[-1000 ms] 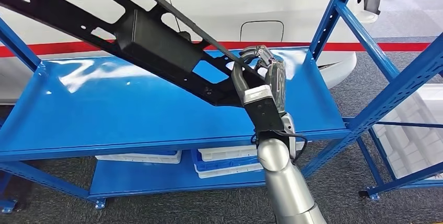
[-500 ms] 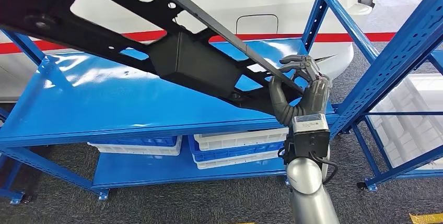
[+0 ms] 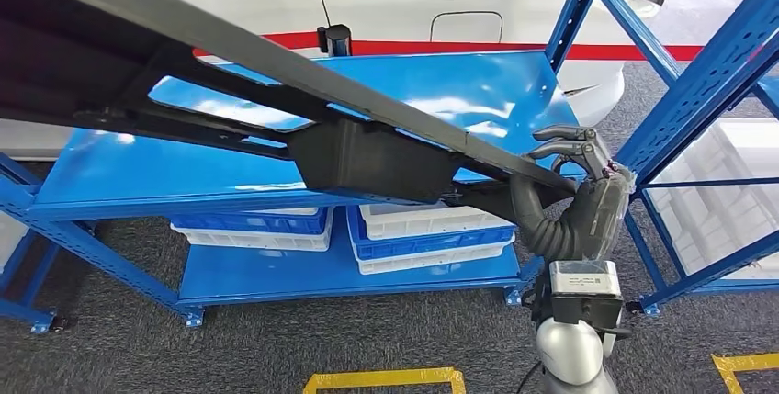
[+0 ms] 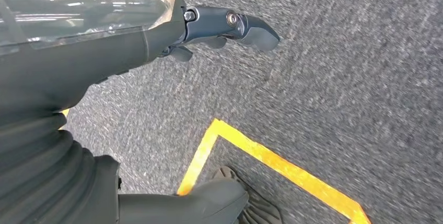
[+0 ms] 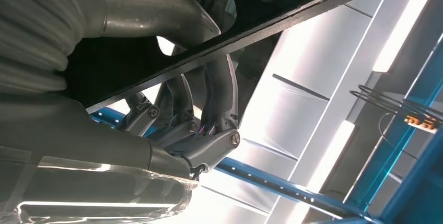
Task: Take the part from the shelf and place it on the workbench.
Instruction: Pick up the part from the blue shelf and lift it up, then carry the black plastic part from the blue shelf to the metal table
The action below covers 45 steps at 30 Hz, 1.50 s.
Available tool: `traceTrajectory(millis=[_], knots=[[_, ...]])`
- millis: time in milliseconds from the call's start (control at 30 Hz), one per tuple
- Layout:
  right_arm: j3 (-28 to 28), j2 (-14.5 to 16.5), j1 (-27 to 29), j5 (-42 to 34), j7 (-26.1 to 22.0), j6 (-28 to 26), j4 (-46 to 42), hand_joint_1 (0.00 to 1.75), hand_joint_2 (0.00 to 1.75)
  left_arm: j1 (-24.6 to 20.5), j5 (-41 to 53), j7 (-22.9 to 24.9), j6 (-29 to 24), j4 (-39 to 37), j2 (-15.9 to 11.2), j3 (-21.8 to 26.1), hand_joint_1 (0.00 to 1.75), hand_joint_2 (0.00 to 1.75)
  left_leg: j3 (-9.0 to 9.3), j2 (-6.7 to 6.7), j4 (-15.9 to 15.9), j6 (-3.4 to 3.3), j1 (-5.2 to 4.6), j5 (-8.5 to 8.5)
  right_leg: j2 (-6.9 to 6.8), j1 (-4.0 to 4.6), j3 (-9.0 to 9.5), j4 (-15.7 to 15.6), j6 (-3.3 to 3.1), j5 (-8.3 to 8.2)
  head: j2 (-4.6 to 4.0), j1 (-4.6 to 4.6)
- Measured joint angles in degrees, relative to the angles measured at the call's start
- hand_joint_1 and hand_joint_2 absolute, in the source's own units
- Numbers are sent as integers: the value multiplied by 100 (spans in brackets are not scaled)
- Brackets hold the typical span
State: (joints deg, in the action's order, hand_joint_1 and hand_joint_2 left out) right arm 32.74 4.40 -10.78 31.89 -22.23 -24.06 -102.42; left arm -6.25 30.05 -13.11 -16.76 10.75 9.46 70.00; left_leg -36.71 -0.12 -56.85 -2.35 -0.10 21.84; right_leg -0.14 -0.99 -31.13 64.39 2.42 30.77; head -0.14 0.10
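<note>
**Above the shelf: right hand grips the part's end**

Above the blue shelf (image 3: pixel 230 183), the long black part (image 3: pixel 367 160) hangs in the air, slanting up and away from the right hand (image 3: pixel 574 197), which has it by its near end. Fingers (image 3: pixel 565 141) curl over the top bar, thumb hooks beneath, so that hand is clamped on the part! From the right wrist, the fingers (image 5: pixel 217 98) wrap a thin black bar of the part (image 5: pixel 271 20), though the glare behind makes the contact hard to read. The part's far end runs out of the head view's upper corner, so its full length stays unseen. It also covers much of the shelf's top board; no touch between the two can be made out.

Below the hand's level, white and blue bins (image 3: pixel 423 238) sit on the lower board, partly hidden by the top one. Behind the rack, a white panel with a red stripe (image 3: pixel 551 49).

Left hand (image 4: pixel 219 25) now: it hangs over grey carpet and a yellow line (image 4: pixel 271 158), blurred, fingers stretched out, nothing in them.
</note>
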Motion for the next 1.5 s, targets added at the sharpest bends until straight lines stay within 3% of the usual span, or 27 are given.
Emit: traceTrajectory(millis=[67, 100, 167, 200, 233, 300, 333, 367, 433, 500, 567, 600, 700, 767, 833, 867, 933, 1000, 1033, 1067, 1133, 1200, 1233, 1333, 1367, 1433, 1500], knots=[[-1, -9, 7, 8, -2, 0, -48, 175, 175, -1, 3, 0, 4, 0, 3, 0, 0, 175, -53, -3, -2, 56, -13, -106, 1, 41, 454, -699, -69, 11, -1, -9], [-2, -13, 11, 11, -3, 0, -66, 175, 175, 1, 4, 0, 6, 0, 3, 1, 0, 175, -62, -3, 4, 88, -13, -156, 3, 63, 519, -841, -103, 34, -1, -14], [-7, -23, 18, 14, -6, 0, -84, 175, 175, 7, 5, 0, 7, 1, -4, 0, 0, 175, -87, -10, 4, 152, 3, -217, -5, 45, 448, -866, -160, -40, -1, -21], [-9, -27, 20, 15, -7, 0, -88, 175, 175, 12, 5, 0, 5, 2, -7, -1, 0, 175, -123, -13, -50, 184, 16, -141, -14, 23, 406, -862, -200, -93, 0, -28], [-11, -29, 21, 15, -7, 0, -92, 175, 175, 16, 5, 0, 4, 2, -10, -1, 0, 175, -184, -15, -200, 216, 29, 51, -26, -4, 351, -868, -254, -159, -1, -39], [-15, -30, 22, 16, -7, 0, -98, 175, 175, 20, 5, -1, 4, 2, -13, -2, 0, 175, -361, -10, -840, 281, 58, 677, -40, -20, 216, -865, -322, -305, -1, -63], [-17, -31, 26, 22, -7, 1, -100, 175, 175, 19, 5, -3, 9, 2, -15, -2, 0, 175, -441, -10, -1235, 312, 73, 934, -44, -20, 137, -859, -334, -380, -1, -72], [-20, -33, 36, 38, -4, 5, -100, 175, 175, 19, 8, -9, 26, 2, -17, -2, 0, 175, -473, -9, -1552, 338, 90, 1050, -48, -21, 52, -851, -320, -454, -1, -74], [-26, -48, 80, 100, 15, 42, -100, 175, 175, 18, 13, -22, 79, 3, -19, -2, 0, 175, -272, -5, -1646, 378, 135, 891, -53, -36, -127, -824, -273, -578, 0, -75], [-37, -69, 160, 155, 57, 101, -111, 175, 175, 12, 2, -30, 141, 5, -19, -2, 0, 175, 301, -7, -995, 407, 181, 666, -58, -56, -280, -773, -206, -670, 0, -77], [-87, -86, 284, 99, 79, 156, -134, 175, 175, 1, -26, -37, 195, 7, -19, -2, 0, 175, 806, -28, -256, 384, 172, 714, -71, -48, -380, -718, -121, -749, 0, -76], [-135, -90, 360, 24, 67, 191, -143, 175, 175, -1, -38, -39, 215, 8, -17, -2, 0, 175, 901, -38, -77, 347, 149, 773, -80, -36, -406, -709, -72, -791, 0, -75], [-370, -83, 660, -222, -35, 333, -150, 175, 175, 12, -67, -31, 234, 9, 2, -1, 0, 175, 818, -26, 19, 137, 93, 683, -83, -40, -483, -681, 51, -839, -1, -72], [-572, -61, 888, -318, -84, 459, -158, 175, 175, 14, -90, -23, 202, 14, 18, 1, 0, 175, 678, 1, 48, -6, 86, 535, -53, -59, -653, -322, 8, -473, -1, -44], [-709, -41, 1020, -359, -94, 549, -162, 175, 175, 10, -115, -16, 157, 20, 21, 1, 0, 175, 571, 9, 47, -56, 71, 447, -31, -60, -798, 101, -67, -69, 0, -11], [-744, -36, 1045, -367, -94, 572, -162, 175, 175, 10, -124, -13, 143, 22, 22, 1, 0, 175, 546, 9, 47, -58, 67, 426, -27, -60, -828, 216, -79, 20, 1, -8], [-771, -30, 1065, -371, -95, 587, -162, 175, 175, 10, -128, -10, 129, 22, 24, 1, 0, 175, 524, 10, 46, -61, 65, 410, -26, -60, -852, 310, -81, 72, 0, -7], [-939, 12, 1172, -442, -121, 711, -138, 175, 175, 11, -150, 20, 46, 23, 38, 3, 0, 175, 360, 15, 38, -65, 44, 289, -20, -52, -853, 703, -36, 149, -1, -6], [-1087, 64, 1230, -527, -195, 823, -89, 175, 175, 6, -168, 41, -51, 24, 57, 8, 0, 175, 204, 20, 30, -53, 25, 157, -16, -33, -545, 546, -20, 115, -1, -6], [-1233, 131, 1267, -617, -289, 929, -24, 175, 175, 3, -199, 55, -159, 26, 78, 19, 0, 175, 54, 26, 27, -21, 2, 5, -9, 1, -153, 167, -21, 99, -1, -18], [-1425, 248, 1262, -749, -468, 1042, 103, 175, 175, -4, -250, 42, -319, 30, 113, 48, 0, 175, -124, 33, 48, 65, -14, -254, 1, 71, 571, -822, -95, 50, -1, -35], [-1494, 298, 1246, -782, -511, 1055, 165, 175, 175, 9, -274, 3, -333, 31, 122, 81, 0, 175, -164, 19, 62, 144, 2, -316, -8, 63, 579, -987, -182, 5, -1, -43], [-1521, 319, 1243, -793, -516, 1065, 190, 175, 175, 18, -275, -12, -320, 31, 126, 97, 0, 175, -207, 9, -31, 182, 15, -175, -19, 41, 532, -990, -236, -61, -1, -53], [-1582, 390, 1231, -818, -520, 1094, 258, 175, 175, 32, -256, -31, -287, 31, 133, 121, 0, 175, -448, -4, -962, 291, 57, 697, -45, 17, 352, -983, -342, -266, -1, -83], [-1596, 405, 1228, -821, -520, 1098, 281, 175, 175, 32, -247, -33, -280, 32, 132, 124, 0, 175, -500, -4, -1319, 320, 67, 877, -48, 24, 281, -970, -341, -328, -1, -84], [-1620, 425, 1224, -822, -519, 1103, 327, 175, 175, 30, -239, -32, -260, 33, 128, 128, 0, 175, -384, -2, -1588, 350, 85, 875, -54, 26, 110, -918, -317, -437, -1, -85], [-1638, 444, 1224, -822, -520, 1104, 362, 175, 175, 27, -237, -21, -248, 33, 125, 131, 0, 175, 116, -3, -1020, 337, 98, 631, -53, 21, -46, -853, -275, -511, -1, -86]])
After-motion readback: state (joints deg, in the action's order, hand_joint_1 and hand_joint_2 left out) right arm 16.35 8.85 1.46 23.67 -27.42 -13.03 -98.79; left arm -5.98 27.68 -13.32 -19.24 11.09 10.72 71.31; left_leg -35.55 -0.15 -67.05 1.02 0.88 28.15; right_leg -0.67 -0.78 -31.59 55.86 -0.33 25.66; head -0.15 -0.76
